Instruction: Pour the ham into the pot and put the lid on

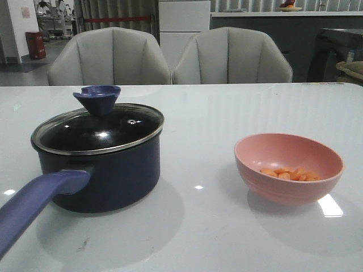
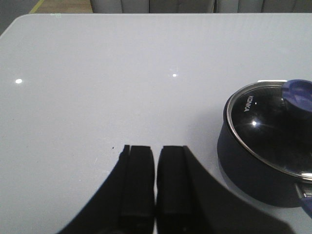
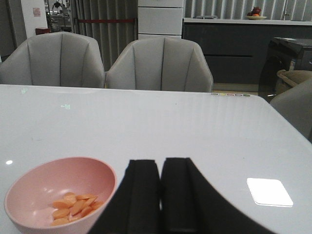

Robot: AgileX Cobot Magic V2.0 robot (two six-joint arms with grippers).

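We start w/ the glass lid [image 1: 97,129] seated on the navy saucepan [image 1: 108,175], left-centre of the front frame, its blue knob [image 1: 97,99] upright and the handle [image 1: 34,201] running to the lower left corner. The ham slices [image 1: 290,174] sit in a small heap in the pink bowl [image 1: 289,153], lower right, well apart from the pan. So the step in hand, as we judge it, is getting the lid off first, since nothing can be poured till then. Left gripper [image 2: 156,161] has its fingers together w/ only a thin seam between them, holding nothing, over bare table [image 2: 97,73] w/ the pan at the right edge of its frame. Right gripper [image 3: 161,175] is likewise closed and empty, just beside the bowl [image 3: 61,195] at lower left of its frame. To do it well we'd part the left fingers before reaching, centre on the knob (it flares, so grip below the flare), lift straight up, and park the lid clear of the bowl's path.
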